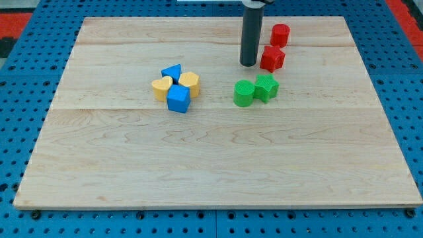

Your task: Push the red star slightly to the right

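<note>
- Red blocks, two: the red star (pixel 271 58) sits just to the view's right of my tip (pixel 248 64), nearly touching it; a red cylinder (pixel 280 34) stands beyond it, toward the view's top right.
- Green, two: a green cylinder (pixel 244 93) and a green star (pixel 266 87), touching, below my tip.
- Blue, two, and yellow, two: a blue triangle (pixel 172 71), blue cube (pixel 178 99), yellow heart (pixel 161 86) and yellow block (pixel 190 82) cluster to its lower left on the wooden board (pixel 211 165).
- No pincer here, just the rod.
- I can read no writing.

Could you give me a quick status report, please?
My tip down, just left of the red star. Red cylinder sits above the star. Rightward path blocked by the star.
</note>
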`<move>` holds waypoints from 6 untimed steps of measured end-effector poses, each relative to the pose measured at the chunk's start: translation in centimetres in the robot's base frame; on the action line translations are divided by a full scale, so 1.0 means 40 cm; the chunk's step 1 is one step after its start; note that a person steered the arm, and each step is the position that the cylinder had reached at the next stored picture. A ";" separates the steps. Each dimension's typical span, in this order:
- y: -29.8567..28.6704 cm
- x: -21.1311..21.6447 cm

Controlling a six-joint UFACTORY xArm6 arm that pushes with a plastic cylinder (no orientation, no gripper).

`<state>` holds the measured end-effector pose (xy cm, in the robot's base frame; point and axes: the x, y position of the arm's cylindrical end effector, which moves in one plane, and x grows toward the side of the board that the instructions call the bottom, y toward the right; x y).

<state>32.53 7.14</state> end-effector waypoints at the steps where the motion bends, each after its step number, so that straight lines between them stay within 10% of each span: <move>1: 0.047 -0.004; 6: -0.122 0.186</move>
